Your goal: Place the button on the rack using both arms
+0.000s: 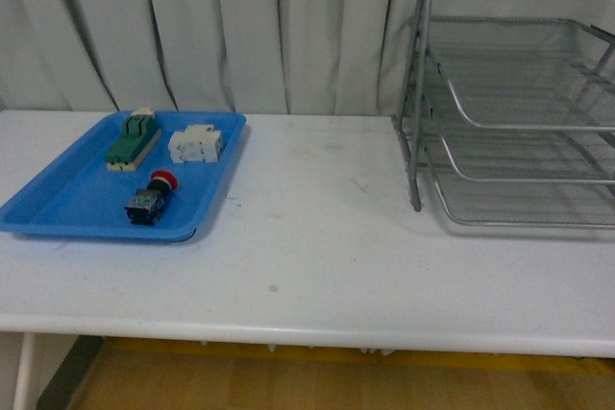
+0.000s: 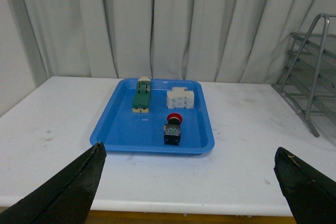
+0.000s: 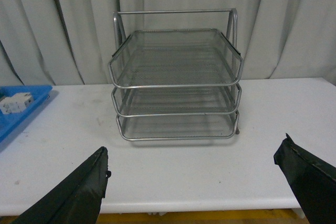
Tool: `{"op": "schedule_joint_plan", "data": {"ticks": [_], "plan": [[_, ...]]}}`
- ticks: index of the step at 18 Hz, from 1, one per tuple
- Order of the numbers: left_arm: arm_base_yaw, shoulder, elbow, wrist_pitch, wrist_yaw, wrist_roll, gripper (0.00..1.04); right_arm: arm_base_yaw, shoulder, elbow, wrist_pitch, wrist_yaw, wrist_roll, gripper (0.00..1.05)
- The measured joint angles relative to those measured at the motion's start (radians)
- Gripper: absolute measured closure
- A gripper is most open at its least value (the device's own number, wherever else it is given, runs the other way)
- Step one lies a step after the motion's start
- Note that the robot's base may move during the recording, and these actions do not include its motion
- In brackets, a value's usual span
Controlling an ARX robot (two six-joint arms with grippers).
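While the button (image 1: 149, 201) lies in the blue tray (image 1: 67, 204), well apart from the rack (image 1: 519, 122), the left tool (image 2: 189, 153) and right tool (image 3: 194, 148) gape empty.

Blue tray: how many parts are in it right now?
3. The green block lies far left in the tray, the white block far right, the button nearest the robot. None looks hidden.
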Motion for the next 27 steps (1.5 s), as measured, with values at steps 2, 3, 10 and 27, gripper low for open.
{"op": "schedule_joint_plan", "data": {"ticks": [2,3,10,27], "plan": [[0.000,0.000,0.000,0.000,0.000,0.000,0.07,0.000,0.000,0.000,0.000,0.000,0.000,0.06],[0.000,0.000,0.000,0.000,0.000,0.000,0.07,0.000,0.000,0.000,0.000,0.000,0.000,0.06],[0.000,0.000,0.000,0.000,0.000,0.000,0.07,-0.023,0.055,0.000,0.136,-0.060,0.060,0.06],[0.000,0.000,0.000,0.000,0.000,0.000,0.07,-0.314,1.993,0.600,1.286,-0.365,1.435,0.06]]}}
